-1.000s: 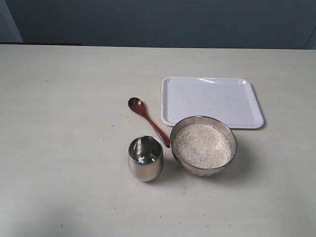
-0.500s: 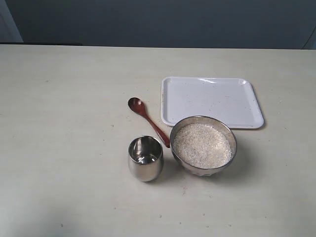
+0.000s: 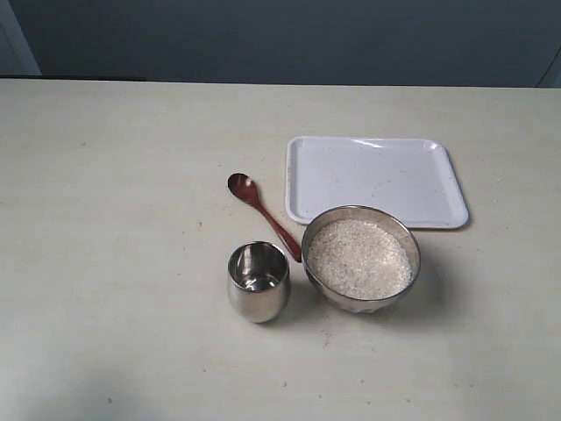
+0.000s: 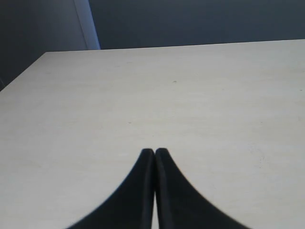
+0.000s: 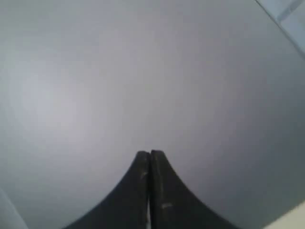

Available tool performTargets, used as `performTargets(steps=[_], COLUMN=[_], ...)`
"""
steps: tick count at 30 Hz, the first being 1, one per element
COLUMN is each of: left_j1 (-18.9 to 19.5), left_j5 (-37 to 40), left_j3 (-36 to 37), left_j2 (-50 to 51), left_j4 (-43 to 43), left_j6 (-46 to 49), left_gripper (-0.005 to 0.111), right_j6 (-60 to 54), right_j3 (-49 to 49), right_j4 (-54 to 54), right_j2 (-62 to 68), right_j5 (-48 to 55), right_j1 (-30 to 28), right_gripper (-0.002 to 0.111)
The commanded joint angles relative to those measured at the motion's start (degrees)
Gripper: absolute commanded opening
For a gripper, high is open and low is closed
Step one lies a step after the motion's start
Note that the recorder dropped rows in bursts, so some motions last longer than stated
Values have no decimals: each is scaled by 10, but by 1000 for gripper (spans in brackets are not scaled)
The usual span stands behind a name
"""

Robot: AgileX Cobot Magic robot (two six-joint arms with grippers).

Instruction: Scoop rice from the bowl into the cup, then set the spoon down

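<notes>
In the exterior view a shiny steel bowl holds off-white rice near the table's middle. To its left stands the small steel cup, upright, with no rice seen inside. The reddish-brown wooden spoon lies flat on the table behind the cup, its oval bowl pointing back-left and its handle end close to the steel bowl. Neither arm shows in the exterior view. My left gripper is shut and empty above bare tabletop. My right gripper is shut and empty, facing a plain grey surface.
A flat white rectangular tray lies behind the bowl at the right. The pale table stretches wide on the left and front. A dark wall stands behind the table's far edge.
</notes>
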Motion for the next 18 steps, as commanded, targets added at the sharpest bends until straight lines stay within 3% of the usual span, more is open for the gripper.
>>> performTargets(steps=[1, 5, 10, 13, 18], left_j1=[-7, -7, -7, -7, -7], left_j5=[-8, -8, -8, -8, -8], left_j3=[-5, -5, -5, -5, -5], left_j2=[1, 1, 1, 1, 1], left_j4=[3, 3, 3, 3, 3], left_j6=[-1, -1, -1, -1, -1], left_gripper=[1, 1, 1, 1, 1], right_j6=[-80, -84, -110, -110, -93], right_j3=[-121, -274, -427, -515, -634], right_j4=[-168, -304, -306, -308, -434], right_j2=[57, 226, 454, 591, 809], right_j5=[93, 277, 380, 462, 523], right_j1=[1, 1, 45, 101, 280], right_gripper=[-1, -1, -1, -1, -1])
